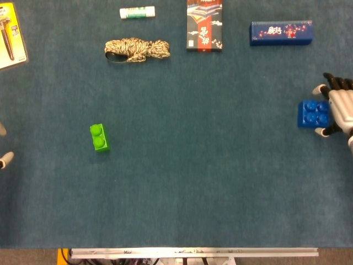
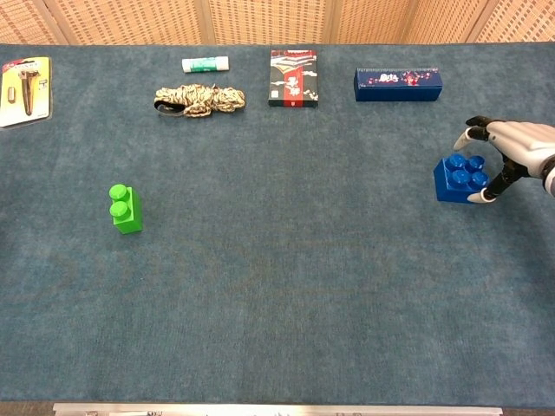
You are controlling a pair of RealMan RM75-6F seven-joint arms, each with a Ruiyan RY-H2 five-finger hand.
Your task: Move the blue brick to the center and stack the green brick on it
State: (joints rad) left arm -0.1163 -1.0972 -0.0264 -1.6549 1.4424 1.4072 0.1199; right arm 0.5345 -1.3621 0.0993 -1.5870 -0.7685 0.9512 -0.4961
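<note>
Covering table [image 2: 286,286]: blue-grey felt, wooden panelling [image 2: 260,19].

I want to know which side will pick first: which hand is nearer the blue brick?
The right hand: its fingers are spread around the blue brick at the table's right edge. The left hand barely shows at the far left edge, across the table.

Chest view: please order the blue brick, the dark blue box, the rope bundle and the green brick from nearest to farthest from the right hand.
From the right hand:
1. blue brick, just beside its fingers
2. dark blue box, along the far edge
3. rope bundle, far side, towards the left
4. green brick, far left of the table
</note>
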